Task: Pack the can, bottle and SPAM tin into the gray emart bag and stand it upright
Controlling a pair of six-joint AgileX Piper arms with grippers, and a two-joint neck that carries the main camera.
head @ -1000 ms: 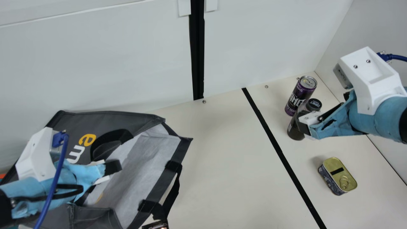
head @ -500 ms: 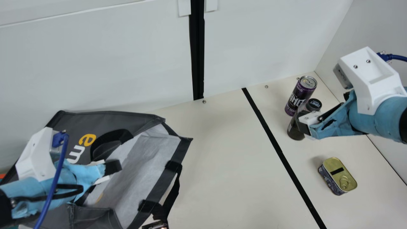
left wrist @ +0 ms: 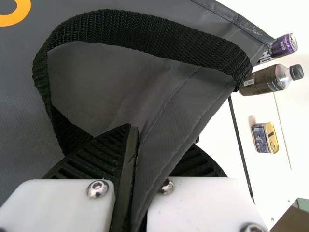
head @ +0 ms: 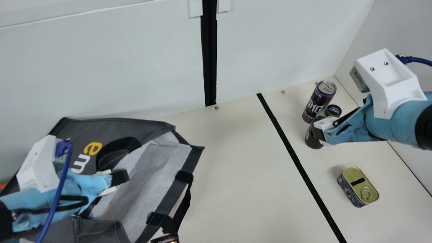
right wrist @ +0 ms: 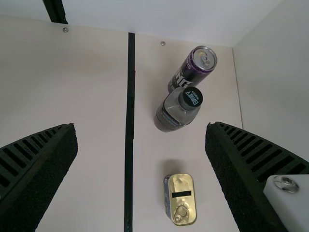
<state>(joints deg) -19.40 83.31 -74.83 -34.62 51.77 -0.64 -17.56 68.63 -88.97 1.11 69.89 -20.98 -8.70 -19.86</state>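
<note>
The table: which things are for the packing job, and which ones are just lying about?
For the job:
- gray bag
- purple can
- bottle
- SPAM tin

Not for the job, it seems:
- black line on the table
- dark object at the main view's bottom edge, too cut off to name

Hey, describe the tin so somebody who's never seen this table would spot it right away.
Start at the long black strip on the cream table, and look on the side away from the gray bag. There the tin sits apart from the bottle and can. It alone is low, with a gold, round-cornered lid bearing a ring pull and a black bar.
</note>
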